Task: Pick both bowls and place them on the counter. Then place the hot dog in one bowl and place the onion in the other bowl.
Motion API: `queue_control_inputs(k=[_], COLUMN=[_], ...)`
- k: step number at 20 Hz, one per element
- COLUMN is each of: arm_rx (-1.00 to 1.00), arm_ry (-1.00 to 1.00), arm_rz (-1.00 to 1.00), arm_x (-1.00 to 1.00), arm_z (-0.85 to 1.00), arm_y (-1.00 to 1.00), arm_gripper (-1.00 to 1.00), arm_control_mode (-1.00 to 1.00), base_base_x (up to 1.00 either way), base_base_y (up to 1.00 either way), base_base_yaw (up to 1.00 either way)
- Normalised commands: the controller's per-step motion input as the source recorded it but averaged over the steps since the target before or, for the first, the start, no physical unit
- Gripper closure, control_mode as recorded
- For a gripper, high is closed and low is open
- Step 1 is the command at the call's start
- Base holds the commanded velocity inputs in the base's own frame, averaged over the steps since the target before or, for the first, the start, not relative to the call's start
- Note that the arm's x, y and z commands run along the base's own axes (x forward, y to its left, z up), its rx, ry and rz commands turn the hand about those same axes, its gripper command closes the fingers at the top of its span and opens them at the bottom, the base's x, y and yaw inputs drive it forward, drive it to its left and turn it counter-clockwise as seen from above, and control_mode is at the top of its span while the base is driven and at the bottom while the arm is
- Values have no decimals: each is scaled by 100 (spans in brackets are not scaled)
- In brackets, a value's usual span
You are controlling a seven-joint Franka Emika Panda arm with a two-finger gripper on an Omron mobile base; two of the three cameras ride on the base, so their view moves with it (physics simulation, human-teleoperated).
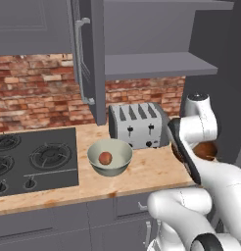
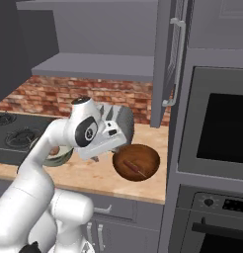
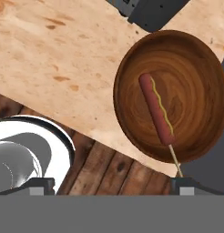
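You have two bowls on the counter [image 1: 147,171]: one pale grey-green bowl [image 1: 110,157] and one dark reddish-brown bowl [image 2: 136,162]. You can count one onion [image 1: 105,157], lying in the pale bowl, and one hot dog [image 3: 156,109] on a stick, lying in the dark bowl. You also have one toaster [image 1: 138,124] with four slots, and one stove top [image 1: 34,159]

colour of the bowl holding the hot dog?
Dark reddish-brown with a wood-grain swirl; the bowl shows best in the hand view.

The arm [image 1: 193,147] hides part of the brown bowl [image 1: 206,150] in the left base view.
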Motion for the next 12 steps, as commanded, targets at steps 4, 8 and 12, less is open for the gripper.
queue_control_inputs(k=[4, 8, 12], arm_rx=[8, 9, 4], arm_ry=[-7, -9, -20], arm_rz=[-11, -9, -7], arm_x=[-58, -51, -47], arm_z=[27, 22, 17], arm_y=[39, 43, 52], arm_gripper=[-100, -100, -100], arm_control_mode=[-100, -100, -100], base_base_x=[0, 0, 0], base_base_y=[0, 0, 0], base_base_yaw=[0, 0, 0])
